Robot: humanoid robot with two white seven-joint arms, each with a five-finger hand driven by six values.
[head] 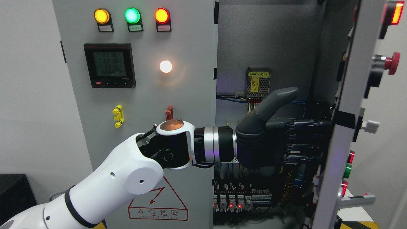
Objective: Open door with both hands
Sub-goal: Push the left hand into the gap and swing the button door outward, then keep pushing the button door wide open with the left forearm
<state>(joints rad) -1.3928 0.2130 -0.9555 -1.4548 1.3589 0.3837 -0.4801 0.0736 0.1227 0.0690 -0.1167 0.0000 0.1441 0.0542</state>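
The grey electrical cabinet has a left door [178,105] that is closed and a right door [348,89] that is swung out, seen nearly edge-on at the right. My left arm [120,178] comes in from the lower left and reaches across the opening. My left hand [306,122] is dark grey, with the thumb [279,97] raised and the fingers [313,123] stretched straight out against the inner side of the right door's edge. It grasps nothing. My right hand is out of view.
The open cabinet shows wiring, a power supply [258,82] and rows of breakers [232,200] with red lights. The left door carries three indicator lamps [132,15], a meter [109,65] and a warning triangle [159,203]. The right door's outer face has buttons and a handle [357,200].
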